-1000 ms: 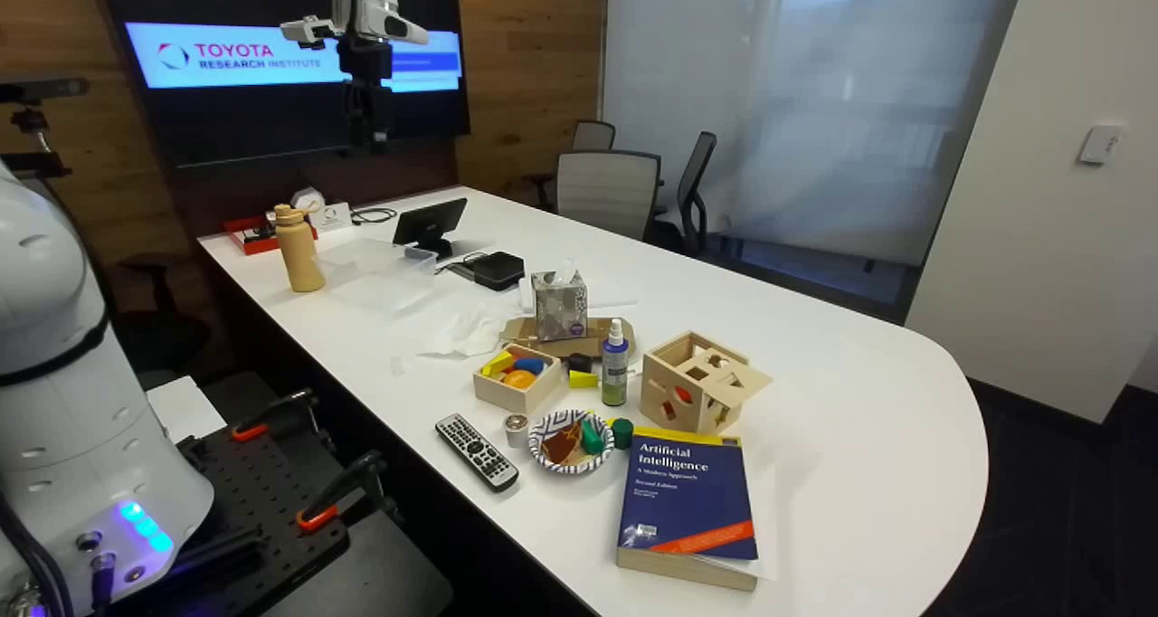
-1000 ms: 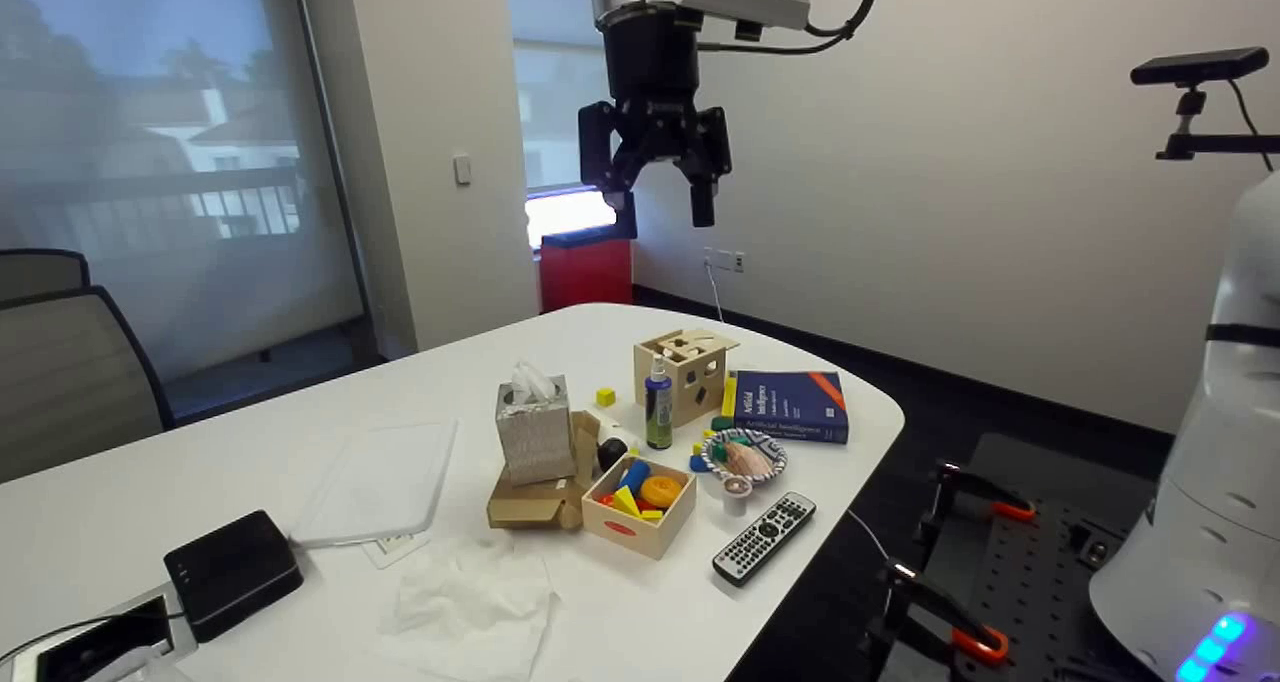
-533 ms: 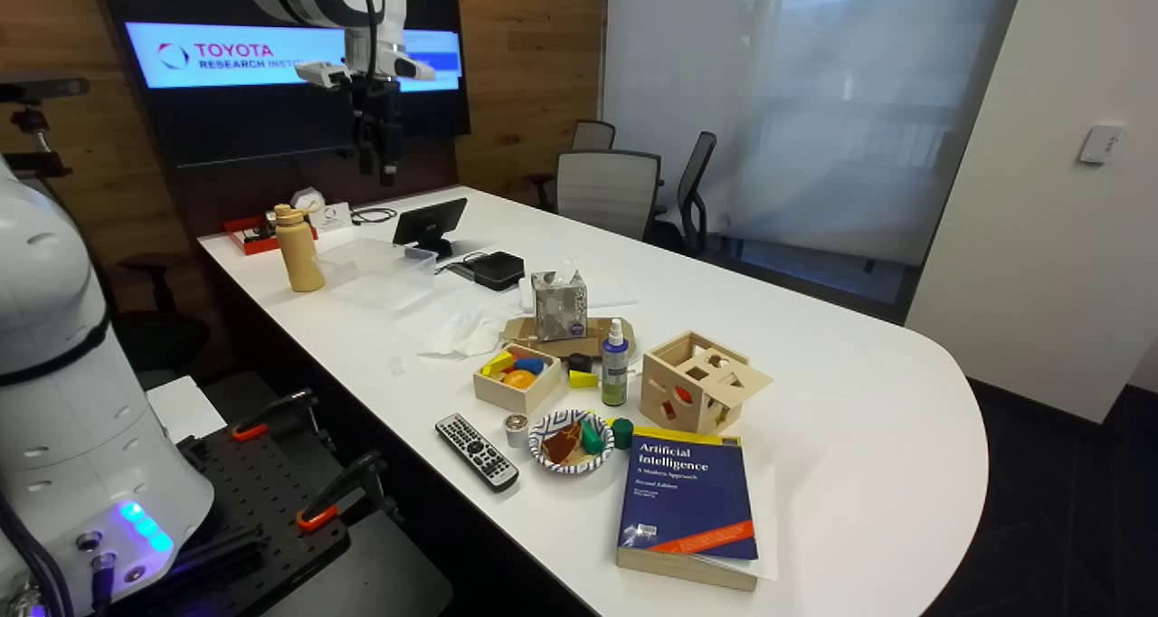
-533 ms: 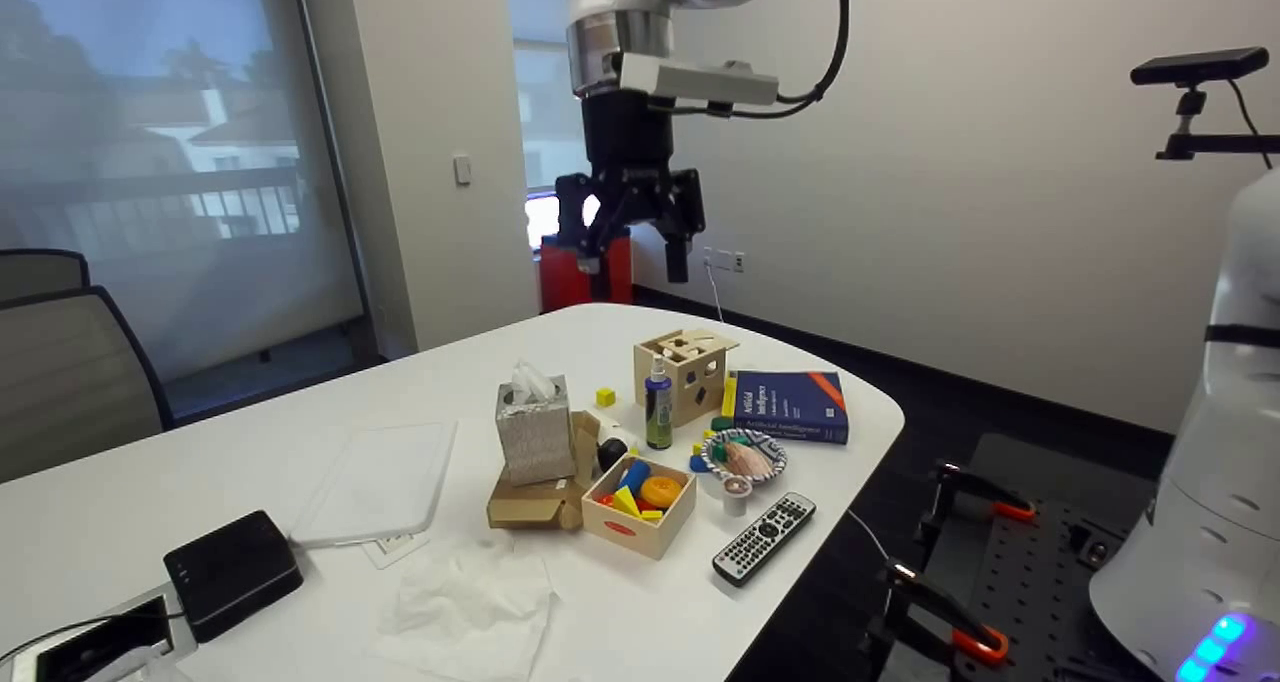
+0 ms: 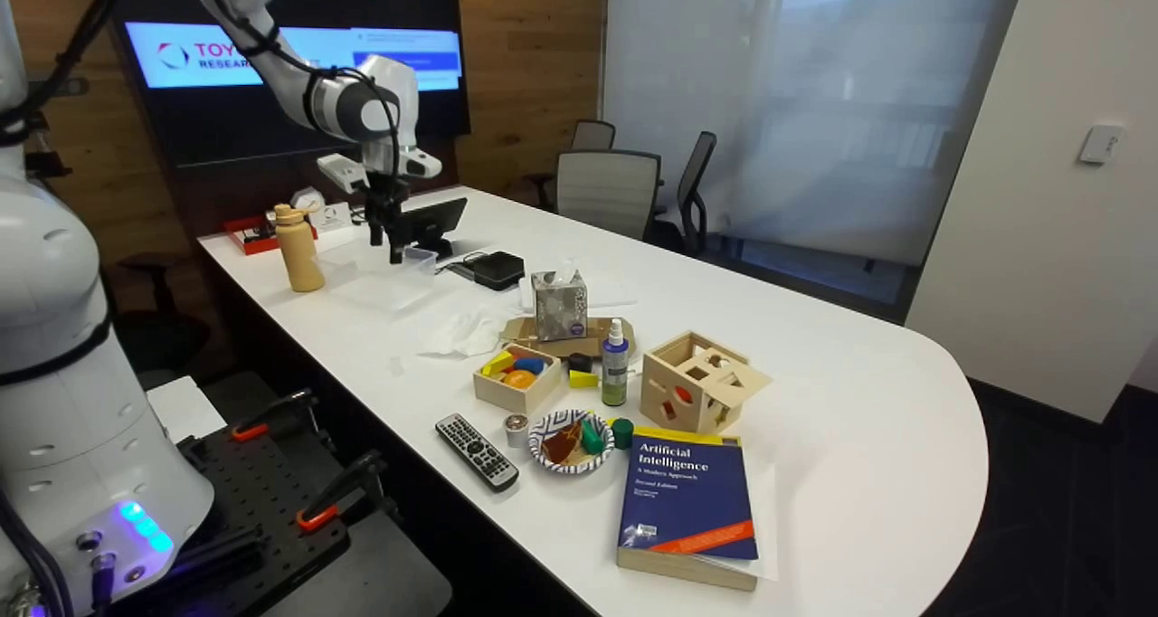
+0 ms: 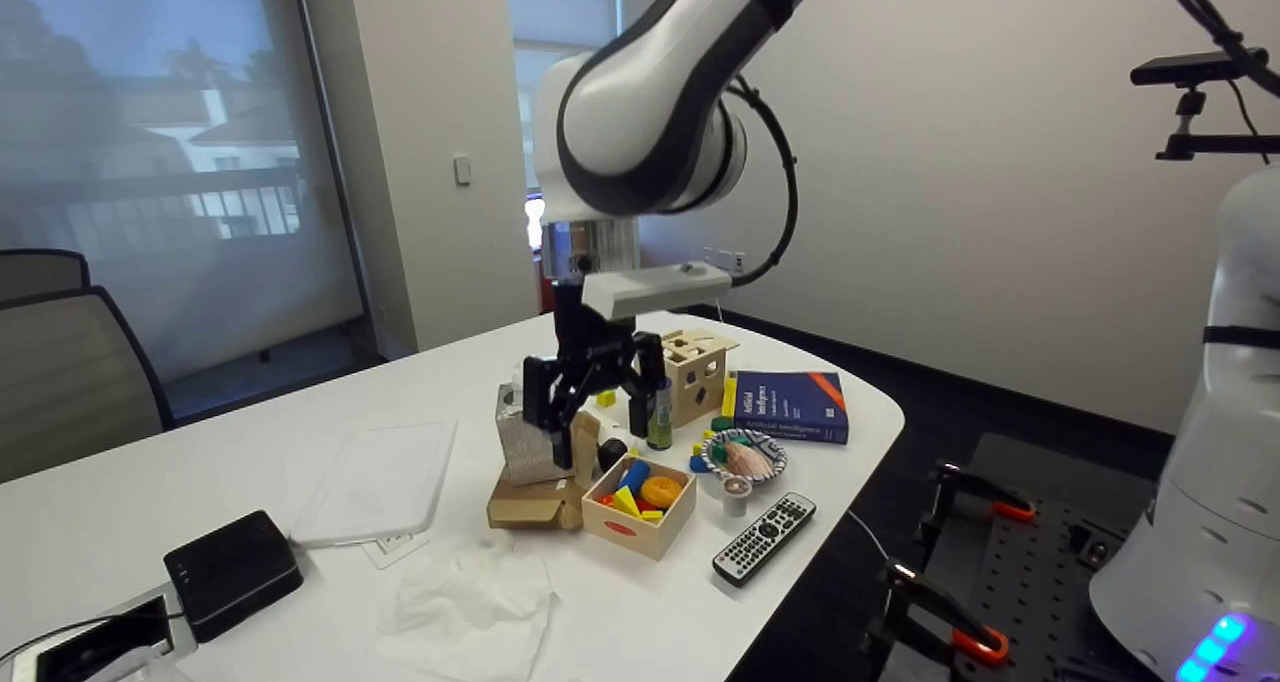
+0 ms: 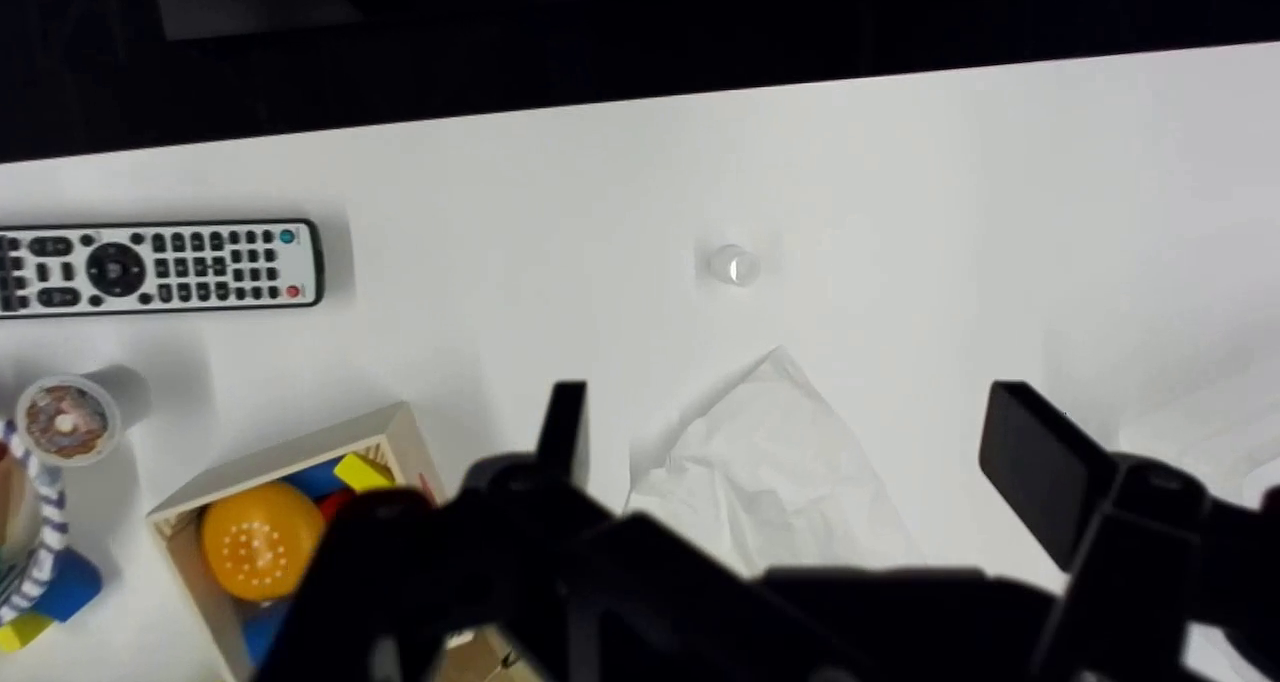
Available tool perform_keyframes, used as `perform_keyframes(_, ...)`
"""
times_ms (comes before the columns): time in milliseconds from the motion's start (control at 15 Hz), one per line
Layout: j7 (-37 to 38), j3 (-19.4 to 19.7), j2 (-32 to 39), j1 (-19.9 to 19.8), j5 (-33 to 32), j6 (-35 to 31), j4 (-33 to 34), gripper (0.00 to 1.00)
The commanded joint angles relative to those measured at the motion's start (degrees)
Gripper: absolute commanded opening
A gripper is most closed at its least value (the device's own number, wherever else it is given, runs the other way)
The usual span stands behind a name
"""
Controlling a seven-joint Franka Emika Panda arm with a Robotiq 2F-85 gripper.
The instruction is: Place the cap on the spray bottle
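The spray bottle (image 5: 614,368), purple and green with a white nozzle, stands upright beside the wooden shape box. In an exterior view its upper part is hidden behind my gripper and its lower part (image 6: 659,430) shows. A small clear cap (image 7: 735,265) lies on the white table in the wrist view, between the crumpled tissue and the table edge; it is faint in an exterior view (image 5: 396,365). My gripper (image 7: 785,402) is open and empty, above the table, with the tissue seen between its fingers. It also shows in both exterior views (image 5: 386,248) (image 6: 601,440).
The remote (image 7: 165,267), a wooden tray of blocks (image 6: 640,537), a patterned bowl (image 5: 570,466), a tissue box (image 5: 560,308) and a wooden shape box (image 5: 674,391) stand around the bottle. A blue book (image 5: 688,499) and a tan bottle (image 5: 299,255) are farther off.
My arm has come down from high up towards the table, and the gripper is now lower and has shifted sideways. It stays open. The objects on the table have not moved.
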State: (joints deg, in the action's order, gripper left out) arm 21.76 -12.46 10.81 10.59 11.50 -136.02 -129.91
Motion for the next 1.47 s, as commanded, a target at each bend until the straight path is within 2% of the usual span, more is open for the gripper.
perform_keyframes(0,-2.17,0.73,9.42,1.02,1.26,-7.04,2.2,1.0)
perform_keyframes(267,-7.32,-0.97,19.92,-0.41,4.93,-10.84,6.06,1.0)
perform_keyframes(600,-12.96,-3.56,30.43,-1.17,9.59,-9.68,12.92,1.0)
perform_keyframes(933,-10.0,-1.88,38.26,1.76,7.57,-8.37,19.47,1.0)
perform_keyframes(1400,-7.0,0.14,44.56,4.47,6.09,-5.87,26.21,1.0)
